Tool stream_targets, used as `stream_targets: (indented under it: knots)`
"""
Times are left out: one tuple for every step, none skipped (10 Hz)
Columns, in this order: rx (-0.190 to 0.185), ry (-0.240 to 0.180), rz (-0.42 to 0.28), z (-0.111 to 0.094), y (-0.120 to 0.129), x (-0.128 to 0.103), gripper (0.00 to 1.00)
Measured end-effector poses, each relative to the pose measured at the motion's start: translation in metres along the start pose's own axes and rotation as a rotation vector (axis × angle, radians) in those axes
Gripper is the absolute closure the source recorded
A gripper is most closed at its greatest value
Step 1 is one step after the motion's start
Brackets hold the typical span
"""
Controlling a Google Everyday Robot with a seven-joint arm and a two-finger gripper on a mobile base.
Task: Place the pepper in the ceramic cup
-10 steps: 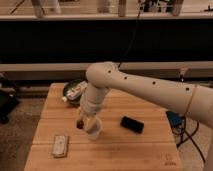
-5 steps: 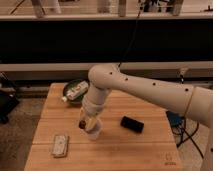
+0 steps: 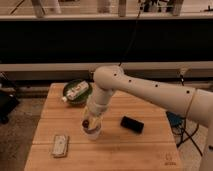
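Pepper: small dark red roundish pepper (image 3: 86, 121), clear of the wooden tabletop (image 3: 150, 150), hanging just above the left rim of the small white plain ceramic cup (image 3: 93, 133); this is left of the tabletop's middle and somewhat nearer the front edge.
Handling: probably light, with a smooth, slightly slippery skin. It should take a modest squeeze, but hard pressure could bruise it or make it squirt out.
Where to hold: across its widest part, so it cannot roll between the pads. It looks narrower than the cup's mouth, so it should drop in freely.
Gripper: the gripper (image 3: 89, 122) on the white arm (image 3: 150, 90) points down over the ceramic cup. Its fingers appear closed on the pepper, which sits at their tips toward the left side.
Cup: upright, directly beneath the fingers, with the pepper not yet inside. It is probably brittle and easy to tip with a nudge.
Black rectangle: flat black rectangle (image 3: 132, 124), lying right of the cup and apart from it, toward the right edge.
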Motion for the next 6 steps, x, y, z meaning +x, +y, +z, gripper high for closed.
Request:
stream_targets:
  knots:
    - [0.002,0.000,0.004,0.000,-0.001,0.004,0.20]
    - [0.004,0.001,0.007,0.001,-0.002,0.008,0.20]
    - [0.005,0.003,0.008,0.001,-0.002,0.010,0.20]
    - [0.008,0.006,0.009,0.000,-0.003,0.012,0.21]
    - [0.010,0.014,0.013,-0.001,-0.002,0.016,0.27]
    - [0.015,0.021,0.019,-0.002,0.000,0.017,0.37]
